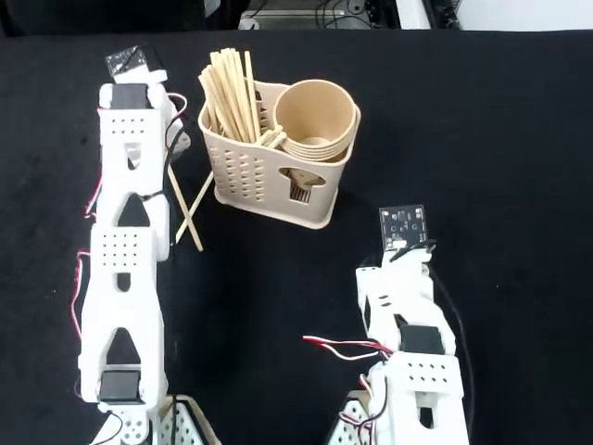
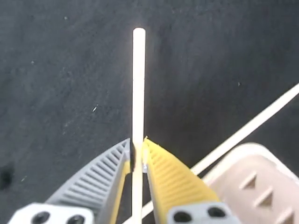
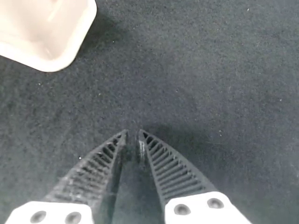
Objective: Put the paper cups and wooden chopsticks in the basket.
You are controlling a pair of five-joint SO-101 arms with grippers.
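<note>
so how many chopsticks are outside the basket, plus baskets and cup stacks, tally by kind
basket: 1
stack of paper cups: 1
chopsticks outside the basket: 2
total: 4

A robotics lab bench or maker's workshop, by the look of it: a table [image 1: 519,139] draped in black cloth, the left arm [image 1: 125,278] and right arm [image 1: 417,371] of white printed plastic mounted at its near edge, loose red and white wires [image 1: 338,348] trailing from them, a bare circuit board [image 1: 404,227] on the right arm's wrist, and cables [image 1: 334,11] tangled beyond the far edge
</note>
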